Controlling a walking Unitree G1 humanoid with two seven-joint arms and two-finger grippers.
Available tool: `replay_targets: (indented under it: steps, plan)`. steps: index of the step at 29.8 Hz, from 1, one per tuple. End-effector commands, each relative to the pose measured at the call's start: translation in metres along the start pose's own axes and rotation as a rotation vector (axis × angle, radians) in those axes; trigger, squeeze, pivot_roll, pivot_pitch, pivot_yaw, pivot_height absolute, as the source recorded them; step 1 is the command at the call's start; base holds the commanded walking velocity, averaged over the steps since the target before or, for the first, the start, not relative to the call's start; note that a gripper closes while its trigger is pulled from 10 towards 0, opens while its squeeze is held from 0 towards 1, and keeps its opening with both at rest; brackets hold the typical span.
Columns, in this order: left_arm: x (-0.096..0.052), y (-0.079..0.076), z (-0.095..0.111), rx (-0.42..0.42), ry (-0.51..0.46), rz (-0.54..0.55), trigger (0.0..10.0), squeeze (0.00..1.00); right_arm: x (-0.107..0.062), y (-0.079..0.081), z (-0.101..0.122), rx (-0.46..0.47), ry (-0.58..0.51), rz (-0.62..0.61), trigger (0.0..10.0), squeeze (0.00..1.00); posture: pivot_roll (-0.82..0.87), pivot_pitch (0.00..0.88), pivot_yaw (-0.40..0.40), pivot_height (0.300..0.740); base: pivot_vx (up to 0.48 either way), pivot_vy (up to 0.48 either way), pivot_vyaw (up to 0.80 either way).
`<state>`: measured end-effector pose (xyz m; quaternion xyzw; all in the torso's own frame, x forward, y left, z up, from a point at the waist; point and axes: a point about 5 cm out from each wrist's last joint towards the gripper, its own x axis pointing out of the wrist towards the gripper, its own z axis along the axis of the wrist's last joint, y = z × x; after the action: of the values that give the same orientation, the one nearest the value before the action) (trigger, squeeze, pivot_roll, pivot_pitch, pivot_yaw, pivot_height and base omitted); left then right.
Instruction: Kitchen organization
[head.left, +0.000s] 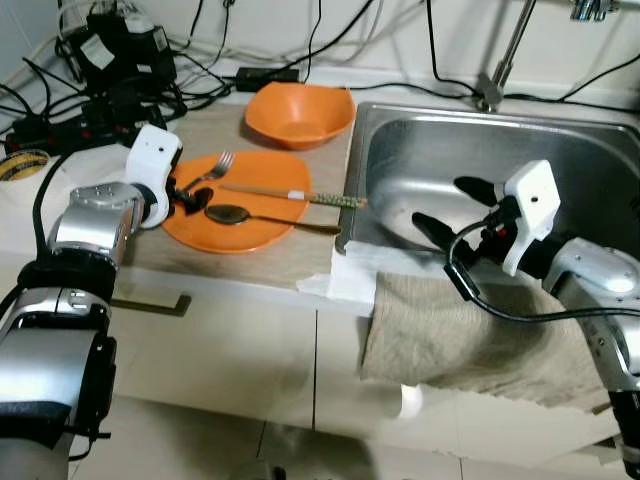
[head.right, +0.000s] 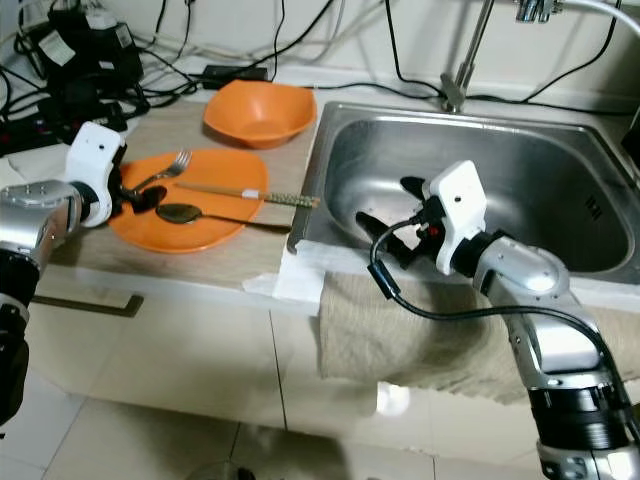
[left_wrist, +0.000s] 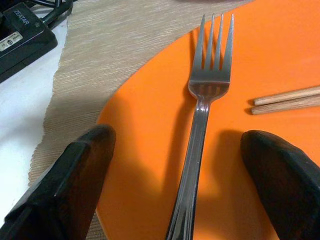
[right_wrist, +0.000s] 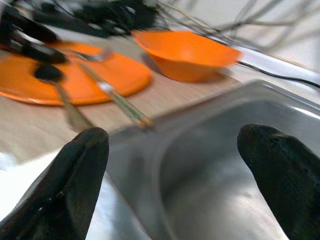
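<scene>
Nearest to you, a grey cloth hangs over the bench edge. Your right gripper hovers over the sink, jaws spread and empty. Your left gripper has its jaws spread around the fork handle on the orange plate. The spoon and chopsticks lie just beyond. The orange bowl stands farther. I judge nothing is moved yet; everything is still to be cleared.
</scene>
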<state>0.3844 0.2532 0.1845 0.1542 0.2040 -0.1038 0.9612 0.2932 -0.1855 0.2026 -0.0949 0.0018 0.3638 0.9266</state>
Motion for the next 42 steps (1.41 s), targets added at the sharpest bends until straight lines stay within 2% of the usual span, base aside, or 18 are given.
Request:
replay_targets:
  steps: [1, 3, 8, 9, 10, 11, 12, 13, 14, 15, 23, 29, 37, 38, 40, 41, 42]
  plan:
    - [0.002, -0.003, -0.008, 0.009, 0.048, -0.005, 10.0, 0.00, 0.003, 0.005, 0.012, 0.000, -0.021, 0.065, 10.0, 0.00, -0.02, 0.000, 0.024, 0.732, 0.000, 0.000, 0.00]
    - [0.003, -0.003, -0.007, 0.011, 0.046, -0.007, 10.0, 0.00, 0.008, 0.012, 0.018, 0.037, -0.043, 0.101, 10.0, 0.00, -0.02, 0.000, 0.024, 0.732, 0.000, 0.000, 0.00]
    - [0.003, -0.004, -0.007, 0.016, 0.044, -0.005, 10.0, 0.00, 0.014, 0.017, 0.016, 0.073, -0.043, 0.103, 10.0, 0.00, -0.01, 0.000, 0.023, 0.732, 0.000, 0.000, 0.00]
    - [0.003, -0.004, -0.007, 0.016, 0.044, -0.005, 10.0, 0.04, 0.014, 0.017, 0.015, 0.080, -0.042, 0.103, 10.0, 0.00, -0.01, 0.000, 0.023, 0.732, 0.000, 0.000, 0.00]
    - [0.003, -0.004, -0.007, 0.017, 0.045, -0.008, 10.0, 0.16, 0.015, 0.017, 0.014, 0.087, -0.043, 0.094, 10.0, 0.00, -0.01, 0.000, 0.024, 0.732, 0.000, 0.000, 0.00]
    - [0.003, -0.004, -0.007, 0.017, 0.045, -0.008, 10.0, 0.16, 0.015, 0.017, 0.014, 0.087, -0.043, 0.094, 10.0, 0.00, -0.01, 0.000, 0.024, 0.732, 0.000, 0.000, 0.00]
    - [0.003, -0.004, -0.007, 0.018, 0.046, -0.010, 10.0, 0.53, 0.016, 0.017, 0.014, 0.098, -0.044, 0.090, 10.0, 0.00, -0.01, 0.000, 0.026, 0.732, 0.000, 0.000, 0.00]
    - [0.004, -0.004, -0.007, 0.019, 0.048, -0.012, 10.0, 0.69, 0.016, 0.017, 0.014, 0.106, -0.045, 0.087, 10.0, 0.00, -0.01, 0.000, 0.026, 0.732, 0.000, 0.000, 0.00]
    - [0.004, -0.004, -0.007, 0.019, 0.048, -0.012, 10.0, 0.69, 0.016, 0.017, 0.014, 0.106, -0.045, 0.087, 10.0, 0.00, -0.01, 0.000, 0.026, 0.732, 0.000, 0.000, 0.00]
    - [0.003, -0.004, -0.008, 0.020, 0.052, -0.015, 10.0, 1.00, 0.017, 0.018, 0.014, 0.110, -0.046, 0.085, 10.0, 0.00, -0.01, 0.000, 0.028, 0.732, 0.000, 0.000, 0.00]
    - [0.002, -0.002, -0.010, 0.030, 0.069, -0.030, 10.0, 1.00, 0.020, 0.020, 0.014, 0.137, -0.040, 0.082, 10.0, 0.00, -0.01, 0.000, 0.031, 0.732, 0.000, 0.000, 0.00]
    - [0.003, -0.005, -0.008, 0.067, 0.052, -0.044, 10.0, 1.00, 0.021, 0.022, 0.013, 0.143, -0.036, 0.079, 10.0, 0.00, -0.01, 0.000, 0.028, 0.732, 0.000, 0.000, 0.00]
    - [0.004, -0.008, -0.008, 0.066, 0.046, -0.057, 10.0, 1.00, 0.022, 0.023, 0.011, 0.146, -0.028, 0.074, 10.0, 0.00, -0.01, 0.000, 0.028, 0.732, 0.000, 0.000, 0.00]
    - [0.005, -0.009, -0.009, 0.058, 0.046, -0.073, 10.0, 0.00, 0.022, 0.023, 0.011, 0.146, -0.026, 0.071, 10.0, 0.00, -0.01, 0.000, 0.028, 0.732, 0.000, 0.000, 0.00]
    - [0.005, -0.010, -0.009, 0.054, 0.045, -0.080, 10.0, 0.00, 0.022, 0.023, 0.011, 0.146, -0.026, 0.069, 10.0, 0.00, -0.01, 0.000, 0.028, 0.732, 0.000, 0.000, 0.00]
    - [0.005, -0.010, -0.009, 0.052, 0.043, -0.079, 0.0, 0.00, 0.023, 0.023, 0.010, 0.146, -0.025, 0.068, 10.0, 0.00, -0.01, 0.000, 0.028, 0.732, 0.000, 0.000, 0.00]
    - [0.005, -0.010, -0.009, 0.052, 0.043, -0.079, 0.0, 0.00, 0.023, 0.023, 0.010, 0.146, -0.025, 0.068, 10.0, 0.00, -0.01, 0.000, 0.028, 0.732, 0.000, 0.000, 0.00]
